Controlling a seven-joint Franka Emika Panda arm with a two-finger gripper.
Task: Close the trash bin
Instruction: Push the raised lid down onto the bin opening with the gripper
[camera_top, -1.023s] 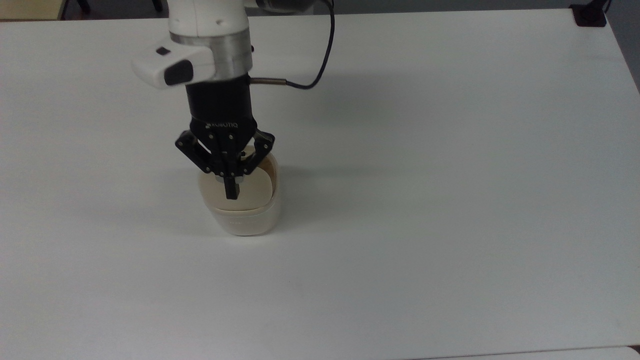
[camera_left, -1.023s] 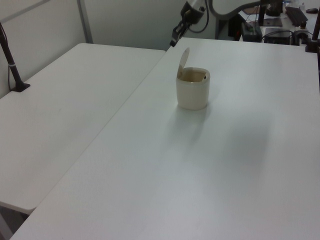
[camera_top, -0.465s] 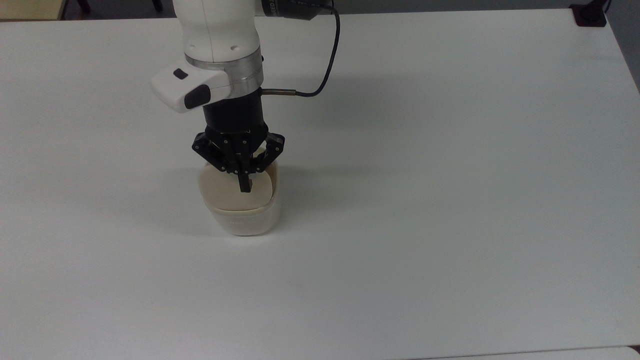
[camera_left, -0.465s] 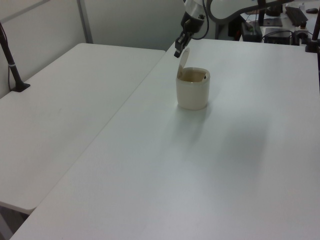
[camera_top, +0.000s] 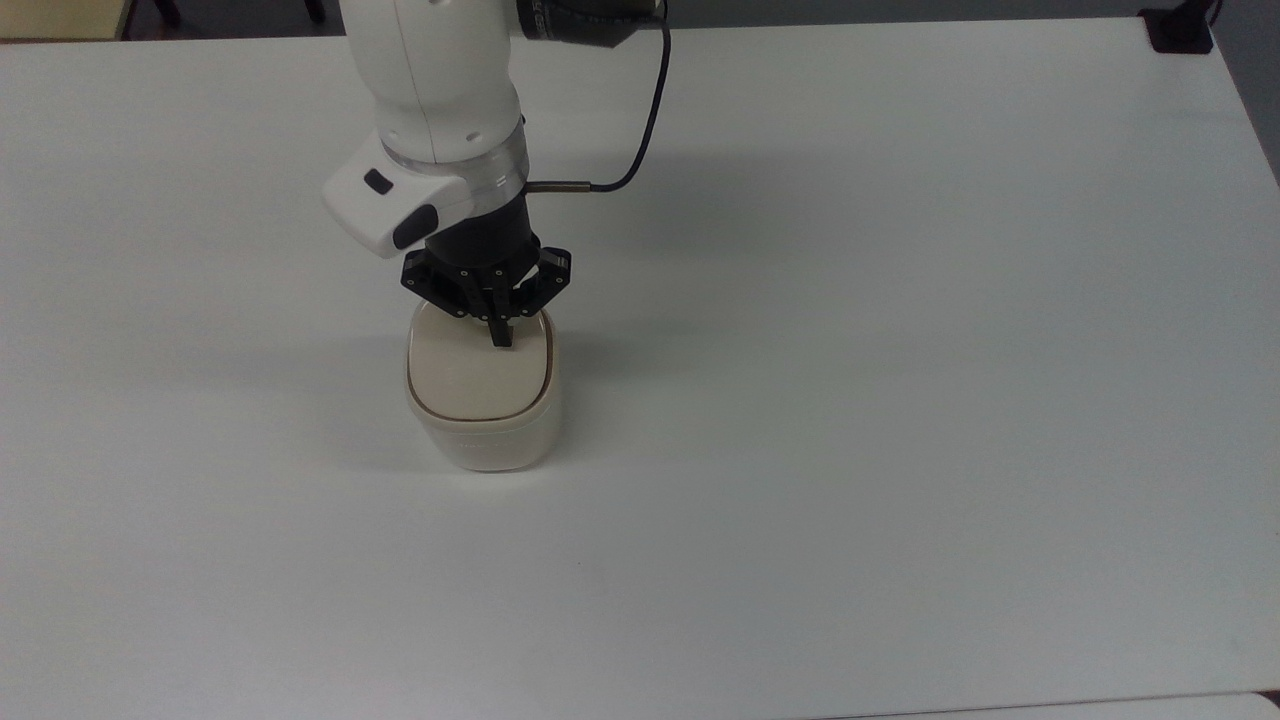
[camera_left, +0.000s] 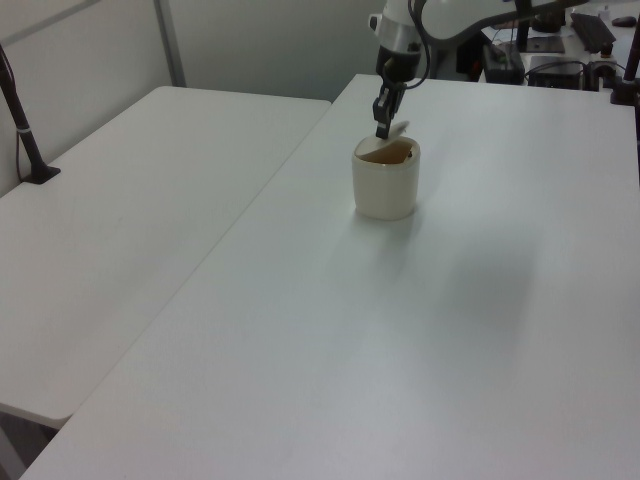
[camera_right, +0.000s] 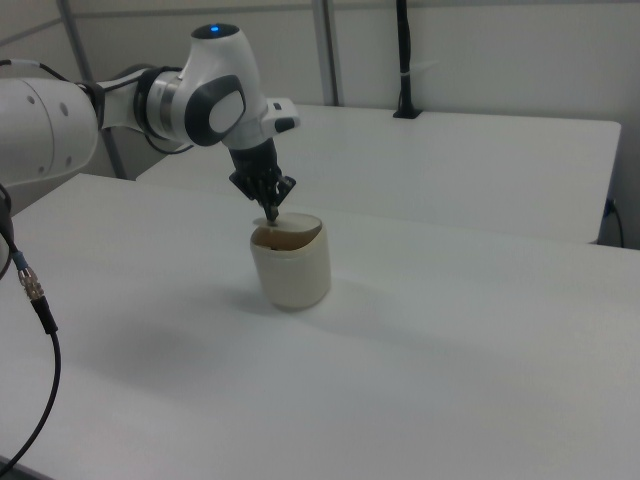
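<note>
The trash bin (camera_top: 482, 400) stood on the white table (camera_top: 900, 400), left of centre in the top view and well in from every corner. The gripper (camera_top: 500, 335) was over the far side of the lid (camera_top: 478, 378), its fingers drawn together into one narrow tip, holding nothing and pressing down on the beige panel near what I took to be the free edge.

A second before, the lid had been standing nearly upright, with the arm (camera_top: 430, 90) off behind it. Half a second before, the tip had reached the raised flap. By this moment the flap had swung most of the way down. In the top view it lay almost square over the rim. In the left view, though, the lid (camera_left: 397, 131) was tilted above the dark opening of the bin (camera_left: 385, 180), with the gripper (camera_left: 381, 128) right at it. In the right view the gripper (camera_right: 270, 213) touched the flap at the rim of the bin (camera_right: 290, 262), and a gap showed beneath.

I judged the close was nearly done but not latched. It probably wanted a further downward push, near the free edge. So light a bin might slide or tip under a sideways shove.
</note>
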